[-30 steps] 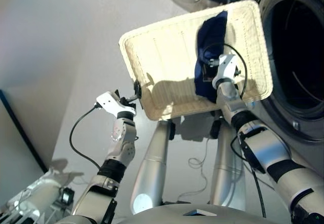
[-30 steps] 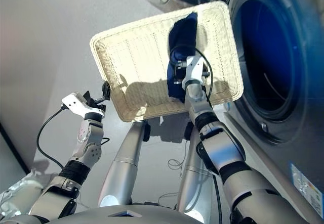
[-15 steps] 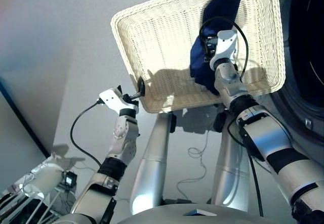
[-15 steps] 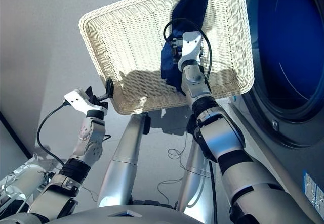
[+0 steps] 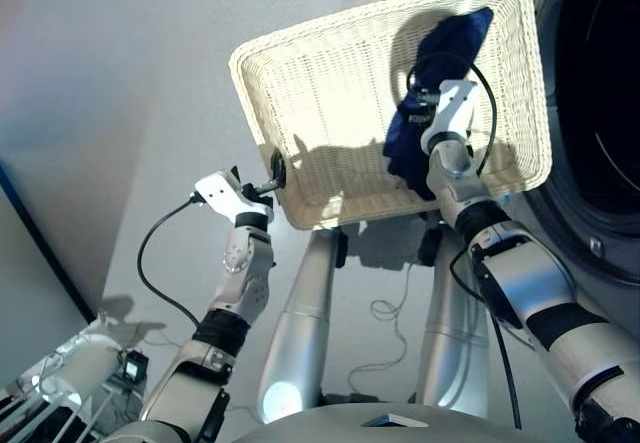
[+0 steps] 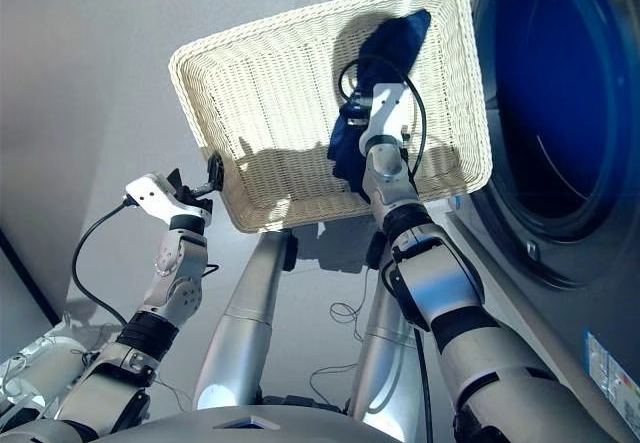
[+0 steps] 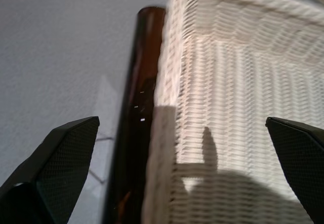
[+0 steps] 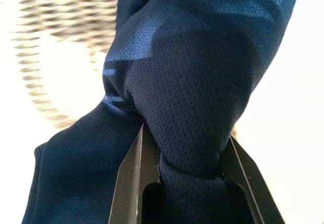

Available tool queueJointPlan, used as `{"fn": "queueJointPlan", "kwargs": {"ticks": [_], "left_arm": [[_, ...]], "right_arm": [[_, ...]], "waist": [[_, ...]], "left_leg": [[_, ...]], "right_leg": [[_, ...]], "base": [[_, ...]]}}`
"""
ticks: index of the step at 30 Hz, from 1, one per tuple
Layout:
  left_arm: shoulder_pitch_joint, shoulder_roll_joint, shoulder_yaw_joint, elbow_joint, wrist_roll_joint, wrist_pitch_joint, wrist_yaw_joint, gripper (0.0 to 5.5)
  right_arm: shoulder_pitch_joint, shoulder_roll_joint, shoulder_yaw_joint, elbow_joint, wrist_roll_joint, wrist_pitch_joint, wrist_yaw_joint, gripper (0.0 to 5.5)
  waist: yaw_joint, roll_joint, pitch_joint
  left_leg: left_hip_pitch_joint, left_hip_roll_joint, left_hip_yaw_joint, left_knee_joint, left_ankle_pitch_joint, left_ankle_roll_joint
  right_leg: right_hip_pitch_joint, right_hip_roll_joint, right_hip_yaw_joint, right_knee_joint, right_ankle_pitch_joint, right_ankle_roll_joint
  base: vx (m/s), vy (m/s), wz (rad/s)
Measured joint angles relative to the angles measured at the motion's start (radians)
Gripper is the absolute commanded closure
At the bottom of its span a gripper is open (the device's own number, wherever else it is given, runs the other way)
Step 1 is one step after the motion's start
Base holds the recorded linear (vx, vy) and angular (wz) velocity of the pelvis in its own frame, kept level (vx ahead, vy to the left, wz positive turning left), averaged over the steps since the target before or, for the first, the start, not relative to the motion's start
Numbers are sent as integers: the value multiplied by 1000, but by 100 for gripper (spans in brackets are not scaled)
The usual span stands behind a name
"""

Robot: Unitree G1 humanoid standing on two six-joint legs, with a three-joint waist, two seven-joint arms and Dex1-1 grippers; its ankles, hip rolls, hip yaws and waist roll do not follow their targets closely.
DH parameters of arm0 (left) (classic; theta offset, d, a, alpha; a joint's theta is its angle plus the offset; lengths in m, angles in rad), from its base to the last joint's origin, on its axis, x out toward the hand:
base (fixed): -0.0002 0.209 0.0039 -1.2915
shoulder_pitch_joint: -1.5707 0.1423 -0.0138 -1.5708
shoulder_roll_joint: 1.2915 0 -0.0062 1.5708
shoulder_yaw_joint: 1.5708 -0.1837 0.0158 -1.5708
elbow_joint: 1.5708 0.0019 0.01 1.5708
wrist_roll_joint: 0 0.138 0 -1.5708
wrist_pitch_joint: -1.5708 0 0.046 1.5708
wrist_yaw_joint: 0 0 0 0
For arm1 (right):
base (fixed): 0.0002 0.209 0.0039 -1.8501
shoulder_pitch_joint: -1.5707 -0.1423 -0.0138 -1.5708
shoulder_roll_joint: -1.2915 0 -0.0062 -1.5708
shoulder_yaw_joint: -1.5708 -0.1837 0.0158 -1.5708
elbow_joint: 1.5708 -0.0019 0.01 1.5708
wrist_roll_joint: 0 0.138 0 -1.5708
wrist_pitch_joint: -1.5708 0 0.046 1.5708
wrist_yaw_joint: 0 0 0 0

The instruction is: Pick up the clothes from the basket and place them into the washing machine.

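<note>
The navy garment (image 8: pixel 192 82) lies inside the basket (image 5: pixel 330 93), towards its edge nearest the washing machine (image 5: pixel 590 113), and a bunched fold of it sits squeezed between the jaws of the right gripper (image 8: pixel 190 153), which are clenched on the cloth. The rest of the garment trails over the woven floor of the basket. The left gripper (image 5: pixel 268 178) hangs at the basket's opposite near corner with its jaws spread wide, the wicker rim between them.

Cream woven basket (image 5: pixel 330 93) bearing navy garment (image 5: pixel 440 83).
</note>
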Motion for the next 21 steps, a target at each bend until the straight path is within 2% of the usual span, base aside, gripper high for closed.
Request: {"fn": "queueJointPlan", "kwargs": {"ticks": [2,4,7,9,10,17,21], "left_arm": [[5,-3,7,5,6,0,10,0],[5,-7,18,6,23,-2,29,0],[4,-10,31,6,45,-5,53,0],[4,-12,30,8,46,-6,62,0],[5,-11,31,18,47,-9,64,0],[42,-5,31,18,47,-20,72,0],[59,12,29,15,46,-25,71,0]], "right_arm": [[42,-18,-9,-33,-96,2,-75,550],[92,-47,-17,-84,-221,12,-161,550],[115,-78,-43,-90,-349,39,-253,550],[115,-86,-66,-90,-390,51,-304,550],[115,-98,-74,-88,-404,59,-329,550],[62,-134,-162,-34,-464,107,-473,550],[-44,-212,-178,46,-483,154,-542,550]], "waist": [[-19,-1,-1],[-26,-3,-3],[-37,-6,-6],[-39,-6,-19],[-36,-6,-38],[-33,-3,-70],[-28,-1,-76]], "left_leg": [[36,6,2,-26,7,-4],[70,9,2,-50,8,-4],[120,12,0,-76,9,-3],[138,14,1,-84,9,-1],[141,13,1,-94,15,-3],[173,13,2,-129,23,2],[153,11,9,-126,24,4]], "right_leg": [[36,5,-3,-25,5,1],[67,6,-7,-38,8,-4],[113,7,-11,-54,5,0],[132,8,-13,-63,-2,6],[132,8,-13,-69,6,-3],[156,7,-13,-87,1,5],[132,6,-5,-84,4,6]], "base": [[0,0,0],[6,-29,-31],[0,0,0],[-94,30,-36],[-98,32,2],[0,0,0],[0,0,0]]}}
